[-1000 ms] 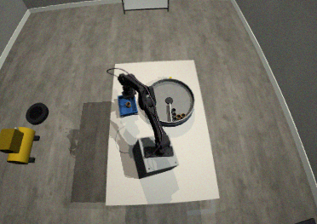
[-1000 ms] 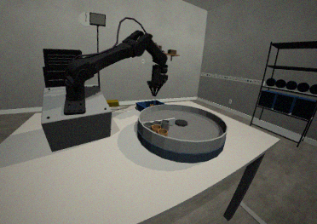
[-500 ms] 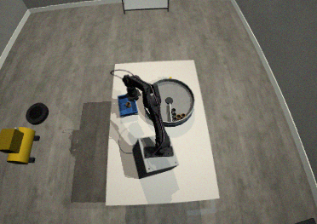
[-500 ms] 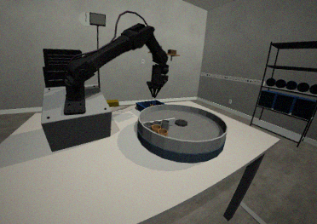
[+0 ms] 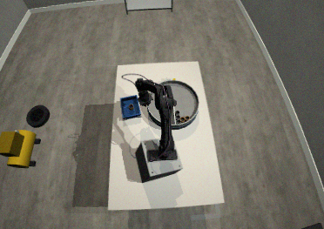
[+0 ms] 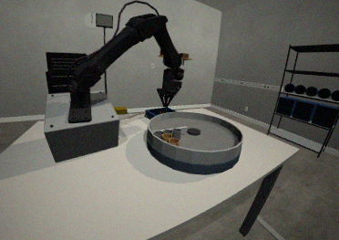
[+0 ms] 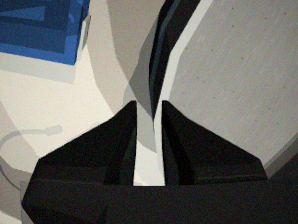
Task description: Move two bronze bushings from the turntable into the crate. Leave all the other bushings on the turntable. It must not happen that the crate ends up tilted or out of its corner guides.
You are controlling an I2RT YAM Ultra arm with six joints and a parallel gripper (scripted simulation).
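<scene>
Tool (image 7: 149, 112) with fingers nearly together and nothing between them, poised above the gap between crate (image 5: 130, 107), left of frame centre, and turntable (image 5: 194, 99). One bushing (image 5: 130, 107) appears to lie in the crate in the top view; its colour is too small to confirm. Bronze bushings (image 6: 170, 139) remain at the turntable's near-left rim on the worktop (image 6: 114, 185). Judged half done: a second bronze bushing is still to be moved.

Two bronze bushings (image 6: 170, 139), small orange-brown rings, stand upright side by side near the rim inside the round grey turntable (image 6: 228, 144). Darker bushings (image 6: 177, 131) sit just beside them. The blue crate (image 5: 130, 107) sits next to the turntable on the white surface (image 5: 196, 177).
</scene>
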